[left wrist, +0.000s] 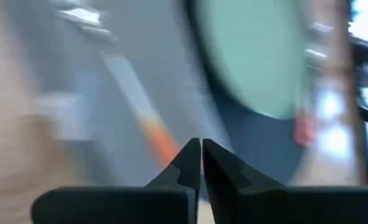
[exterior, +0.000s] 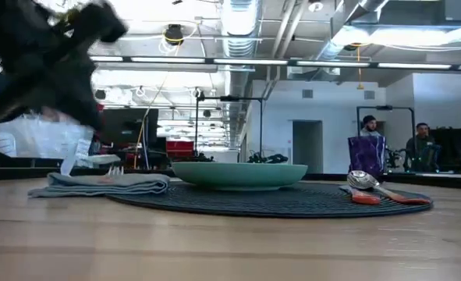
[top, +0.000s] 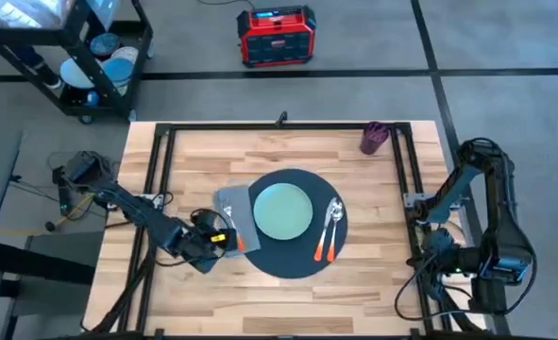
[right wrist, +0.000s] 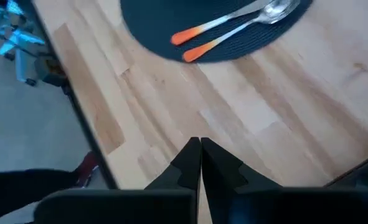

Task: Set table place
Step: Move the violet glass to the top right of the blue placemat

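Table: square top (top: 354, 179) of striped light-wood planks, smooth, ringed by black metal rails.
Placemat: large round dark mat (top: 293, 263) of ribbed woven texture, lying flat near the middle of the table.
Plate: round pale green dish (top: 281, 210) with a shallow raised rim, sitting on the placemat; nothing in it.
Napkin: grey folded cloth (top: 229, 210), rectangular, tucked against the placemat's edge beside the plate, with a fork (left wrist: 131, 93) resting on it.
Cutlery: shiny metal spoon (top: 333, 219) and a second piece, both orange-handled, side by side on the placemat on the plate's other side.
Cup: purple tumbler (top: 374, 138) near the table's far corner.
Left gripper: (top: 224, 239) over the napkin's near end, fingers pressed together, gripping nothing.
Right gripper: (right wrist: 200, 155) parked over the table's edge, fingers together, empty.
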`<action>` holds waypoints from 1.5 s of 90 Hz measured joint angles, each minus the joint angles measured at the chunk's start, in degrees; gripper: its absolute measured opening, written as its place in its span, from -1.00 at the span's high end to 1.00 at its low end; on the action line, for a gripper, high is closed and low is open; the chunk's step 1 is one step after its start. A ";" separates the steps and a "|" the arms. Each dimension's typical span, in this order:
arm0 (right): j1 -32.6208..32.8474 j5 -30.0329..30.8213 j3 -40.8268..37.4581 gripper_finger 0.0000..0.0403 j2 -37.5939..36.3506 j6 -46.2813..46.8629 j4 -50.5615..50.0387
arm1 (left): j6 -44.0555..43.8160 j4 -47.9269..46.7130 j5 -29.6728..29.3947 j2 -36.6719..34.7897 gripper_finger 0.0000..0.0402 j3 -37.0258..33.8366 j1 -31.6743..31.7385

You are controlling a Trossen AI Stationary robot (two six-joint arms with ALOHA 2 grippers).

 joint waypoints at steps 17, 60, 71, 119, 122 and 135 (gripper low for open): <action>-8.19 12.91 -3.75 1.00 -4.55 -1.36 -1.87 | 20.86 2.20 -4.75 0.23 1.00 10.03 7.65; -59.57 30.15 1.75 1.00 -35.28 -41.59 -0.25 | 76.48 -1.41 -9.26 -16.88 1.00 26.45 19.70; -68.06 25.82 -0.12 1.00 -41.31 -51.66 6.27 | 73.47 -7.46 -6.98 -23.13 1.00 22.23 23.08; -90.21 0.36 -9.82 1.00 -33.03 -58.39 22.24 | 65.35 -3.51 2.21 -40.14 1.00 3.19 32.89; -94.00 -3.36 -9.35 1.00 -31.98 -61.72 26.36 | 65.39 -3.36 3.14 -40.29 1.00 3.18 33.10; -117.74 -32.15 -1.57 1.00 -25.20 -78.91 41.38 | 66.23 -3.26 6.25 -41.17 1.00 3.18 33.94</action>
